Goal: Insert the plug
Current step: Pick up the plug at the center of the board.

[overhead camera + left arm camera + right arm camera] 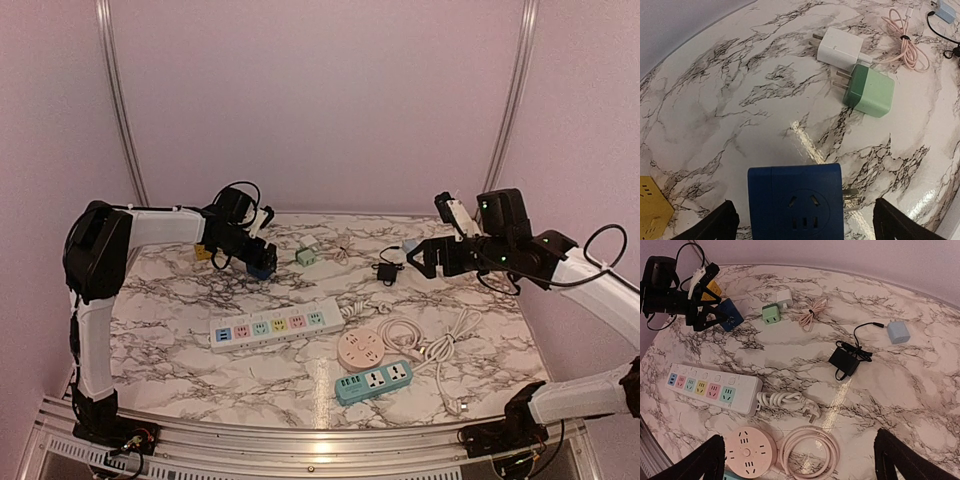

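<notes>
Left claw is down over the blue plug, which sits on the marble table in the upper left of the overhead view. In the left wrist view the plug is at the bottom center, socket face up, metal prongs poking out to the right. The 2 fingers are spread on either side of it, with a gap showing on both sides, so it's not pinching anything.

Right claw hangs above the upper right of the table, spread wide with nothing in it.

Other stuff lying around:
- yellow cube just left of the blue plug
- green plug and white charger touching each other, upper right in the left wrist view, with a coiled pink cable right beside them
- black adapter and a light blue charger under the right claw
- long white power strip with 6 colored sockets in the middle of the table
- round pink socket and a teal power strip touching each other, lower center, with a loose white cord to their right
</notes>
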Tool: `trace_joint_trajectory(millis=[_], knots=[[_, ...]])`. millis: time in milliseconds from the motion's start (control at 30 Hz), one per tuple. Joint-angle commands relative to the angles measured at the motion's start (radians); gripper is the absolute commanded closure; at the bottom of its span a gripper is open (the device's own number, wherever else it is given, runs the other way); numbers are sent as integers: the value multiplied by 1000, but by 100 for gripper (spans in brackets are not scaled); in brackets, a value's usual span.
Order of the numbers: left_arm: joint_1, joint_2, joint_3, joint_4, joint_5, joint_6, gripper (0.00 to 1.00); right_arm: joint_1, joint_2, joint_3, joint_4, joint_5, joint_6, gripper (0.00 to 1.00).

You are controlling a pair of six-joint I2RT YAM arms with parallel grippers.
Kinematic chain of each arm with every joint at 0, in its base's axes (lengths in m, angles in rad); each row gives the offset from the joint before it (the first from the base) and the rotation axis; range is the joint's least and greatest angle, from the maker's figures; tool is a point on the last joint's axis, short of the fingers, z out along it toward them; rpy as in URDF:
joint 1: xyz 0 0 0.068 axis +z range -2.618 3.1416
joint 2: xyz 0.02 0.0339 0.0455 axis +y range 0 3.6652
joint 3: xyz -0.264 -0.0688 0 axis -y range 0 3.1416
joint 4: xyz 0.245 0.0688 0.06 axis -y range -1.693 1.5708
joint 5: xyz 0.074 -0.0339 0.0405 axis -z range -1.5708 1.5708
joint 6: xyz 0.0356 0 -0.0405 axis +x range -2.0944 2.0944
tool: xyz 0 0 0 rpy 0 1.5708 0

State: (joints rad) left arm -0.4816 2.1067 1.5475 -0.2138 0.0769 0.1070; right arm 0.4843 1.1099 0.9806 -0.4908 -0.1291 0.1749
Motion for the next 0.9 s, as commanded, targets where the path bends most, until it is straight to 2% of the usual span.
trace_joint_trajectory(millis=[0,433,667,867], knots=[[0,-28,23,-17,-60,14,3,9,-20,-13,8,-19,-15,1],[8,12,32,-39,-52,38,7,9,-21,-20,24,-23,-11,1],[12,34,43,-47,-18,35,17,8,-23,-22,26,-17,-10,1],[12,55,58,-62,1,39,18,9,-19,-32,34,-18,-6,2]])
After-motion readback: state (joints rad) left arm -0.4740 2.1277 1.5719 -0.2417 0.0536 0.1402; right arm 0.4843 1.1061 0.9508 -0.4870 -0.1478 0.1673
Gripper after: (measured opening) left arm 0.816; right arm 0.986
